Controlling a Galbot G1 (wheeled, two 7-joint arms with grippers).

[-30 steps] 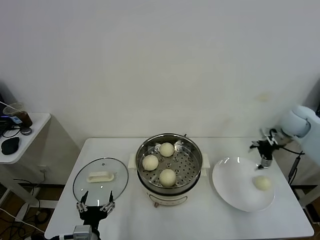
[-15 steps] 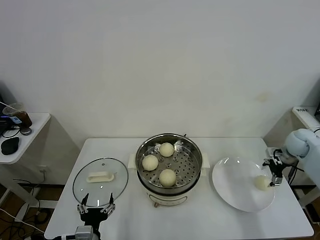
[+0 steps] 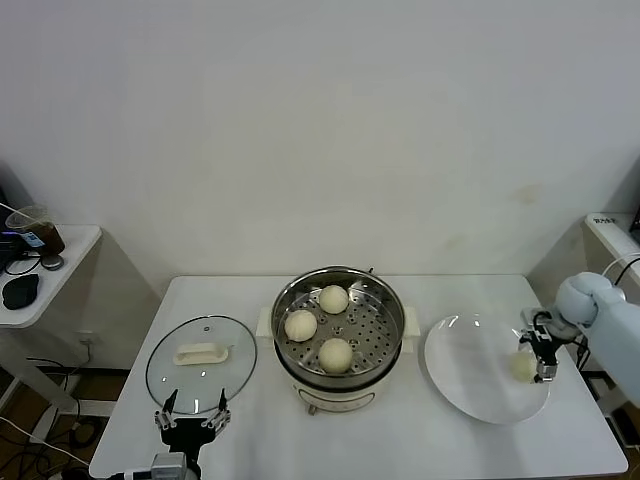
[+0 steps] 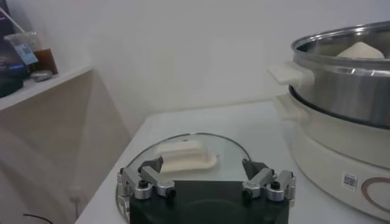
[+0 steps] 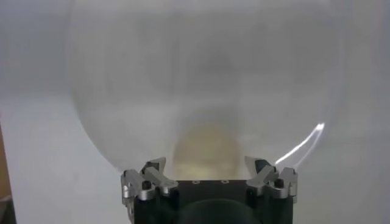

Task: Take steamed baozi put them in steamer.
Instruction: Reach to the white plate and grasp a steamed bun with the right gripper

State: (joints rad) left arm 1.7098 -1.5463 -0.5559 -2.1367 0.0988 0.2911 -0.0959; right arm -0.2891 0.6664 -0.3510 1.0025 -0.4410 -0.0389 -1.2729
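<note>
Right gripper is down at the far right edge of the white plate, jaws spread wide, and the last baozi on the plate sits right between them. From the right wrist camera the bun shows as a pale dome just ahead of the open fingers, nothing clamped on it yet as far as I can see.

Three baozi sit in the steamer at the middle of the table: one at the back, one on the left, one at the front. There's bare perforated floor on the right side, so I reckon that's where the fourth should go.

Handling, as I judge it: this bun is light and soft, with smooth skin that could dent or slip. I'd take it across its widest part, low on the sides, and close only until the dough just gives. Squeeze harder and it squashes; pinch too high and it may pop out downward.

Left gripper is parked at the near left table edge, jaws apart and holding nothing, just in front of the glass lid.
</note>
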